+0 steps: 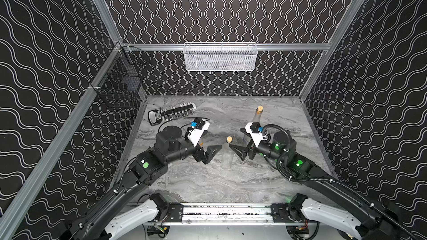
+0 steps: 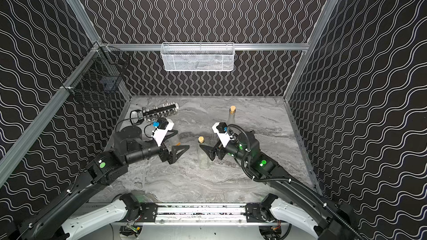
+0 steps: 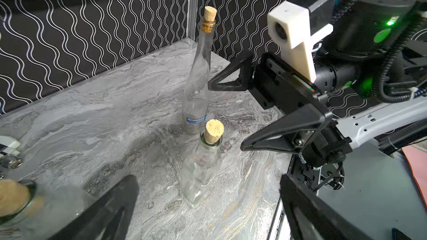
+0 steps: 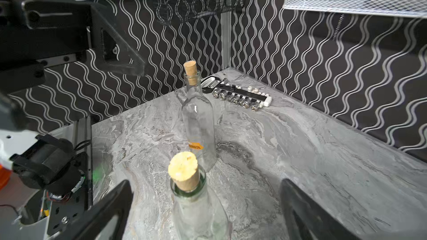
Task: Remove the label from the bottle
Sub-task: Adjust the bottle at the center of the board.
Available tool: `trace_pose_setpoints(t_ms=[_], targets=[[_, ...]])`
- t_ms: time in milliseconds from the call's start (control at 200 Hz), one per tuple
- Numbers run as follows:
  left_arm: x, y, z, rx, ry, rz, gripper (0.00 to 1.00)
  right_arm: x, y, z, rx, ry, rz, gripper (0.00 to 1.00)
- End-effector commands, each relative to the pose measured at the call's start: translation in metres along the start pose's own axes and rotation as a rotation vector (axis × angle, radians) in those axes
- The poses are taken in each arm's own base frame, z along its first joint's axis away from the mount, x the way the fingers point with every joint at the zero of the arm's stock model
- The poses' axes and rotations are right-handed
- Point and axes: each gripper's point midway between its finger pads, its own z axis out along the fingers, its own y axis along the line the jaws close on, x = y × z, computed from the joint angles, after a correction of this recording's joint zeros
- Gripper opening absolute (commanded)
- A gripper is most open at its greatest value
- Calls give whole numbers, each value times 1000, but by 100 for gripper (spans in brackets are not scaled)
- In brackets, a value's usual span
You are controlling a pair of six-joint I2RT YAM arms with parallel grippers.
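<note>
The short clear glass bottle with a cork stopper (image 1: pixel 227 155) stands upright in the middle of the grey marble table (image 1: pixel 254 181). No label shows clearly on it. A taller corked glass bottle (image 3: pixel 196 77) farther back carries a small blue label (image 3: pixel 196 119), and a third clear bottle (image 4: pixel 199 123) bears an orange label (image 4: pixel 195 146). The left end effector (image 3: pixel 208 180) and right end effector (image 1: pixel 235 138) flank the short bottle, fingers wide apart, holding nothing. This looks like the approach step — next, one should clamp the glass steady while the other finds a label edge.
</note>
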Motion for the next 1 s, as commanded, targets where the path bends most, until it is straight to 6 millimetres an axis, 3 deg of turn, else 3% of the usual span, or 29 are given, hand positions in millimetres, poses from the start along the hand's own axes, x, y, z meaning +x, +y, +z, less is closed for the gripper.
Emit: trace_pose_setpoints(t_ms=[0,415,841,996], targets=[[-2,-5,1,31,-12,14,99,-7,7,7,-75,-13,-32,100],[1,-5,1,33,-15,9,99,7,3,32,-128,33,-21,99],[5,-3,7,30,-5,10,99,19,16,37,-220,54,16,54],[6,-1,8,21,-8,5,99,17,13,36,-202,45,17,43]])
